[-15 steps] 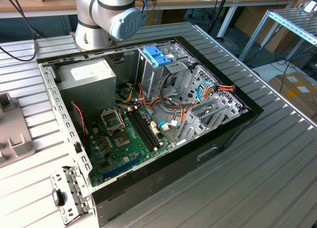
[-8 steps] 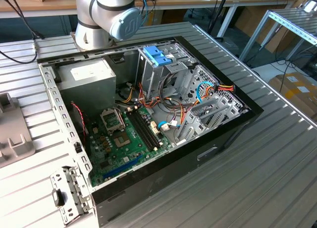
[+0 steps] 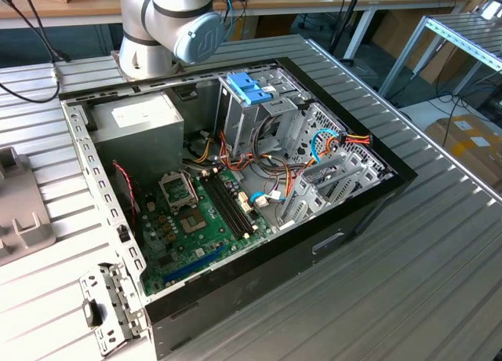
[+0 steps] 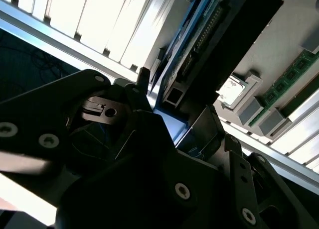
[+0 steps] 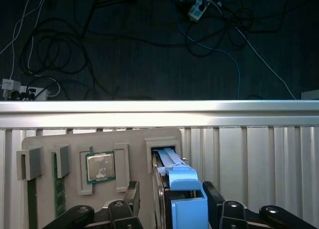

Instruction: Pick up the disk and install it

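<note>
We see the disk (image 5: 175, 188) standing upright on its edge in a narrow slot at one end of a pale grey holder plate (image 5: 132, 137). Light-blue plastic rails frame it, with a blocky blue end piece at its near end. A thin strip of grey metal casing shows just beside the rail. In the second wrist view the disk (image 4: 192, 45) runs edge-on, with a blue rail along one side and what looks like its dark circuit-board face, carrying a row of connector pins.
</note>
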Available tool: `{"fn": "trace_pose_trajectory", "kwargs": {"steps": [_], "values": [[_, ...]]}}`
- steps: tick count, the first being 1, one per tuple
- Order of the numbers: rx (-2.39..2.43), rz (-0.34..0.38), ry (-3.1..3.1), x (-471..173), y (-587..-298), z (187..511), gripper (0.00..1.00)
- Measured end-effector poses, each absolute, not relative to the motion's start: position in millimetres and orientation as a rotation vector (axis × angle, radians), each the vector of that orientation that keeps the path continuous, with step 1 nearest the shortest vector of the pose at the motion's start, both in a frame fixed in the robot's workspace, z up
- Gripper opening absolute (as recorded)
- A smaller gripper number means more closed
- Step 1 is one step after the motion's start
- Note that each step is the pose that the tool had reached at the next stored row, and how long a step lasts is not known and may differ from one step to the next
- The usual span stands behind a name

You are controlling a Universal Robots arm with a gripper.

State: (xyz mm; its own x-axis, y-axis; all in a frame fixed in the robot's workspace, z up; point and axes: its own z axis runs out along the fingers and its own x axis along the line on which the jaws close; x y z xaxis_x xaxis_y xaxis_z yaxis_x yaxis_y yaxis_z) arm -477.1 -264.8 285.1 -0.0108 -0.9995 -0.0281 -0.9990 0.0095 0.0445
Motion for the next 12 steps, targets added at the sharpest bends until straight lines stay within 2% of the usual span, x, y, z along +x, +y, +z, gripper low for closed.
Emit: {"fn": "trace_pose_trajectory", "kwargs": {"steps": [3, 4, 6, 7, 8, 12], "values": [[2.201, -0.08, -2.224, -477.0, -264.8, 284.9, 0.62], [2.201, -0.08, -2.224, -477.1, -264.8, 284.8, 0.54], [2.201, -0.08, -2.224, -477.0, -264.8, 284.7, 0.54], [2.201, -0.08, -2.224, -477.1, -264.8, 284.6, 0.42], [2.201, -0.08, -2.224, -477.1, -264.8, 284.5, 0.37], [2.201, -0.08, -2.224, -477.1, -264.8, 284.2, 0.37]]}}
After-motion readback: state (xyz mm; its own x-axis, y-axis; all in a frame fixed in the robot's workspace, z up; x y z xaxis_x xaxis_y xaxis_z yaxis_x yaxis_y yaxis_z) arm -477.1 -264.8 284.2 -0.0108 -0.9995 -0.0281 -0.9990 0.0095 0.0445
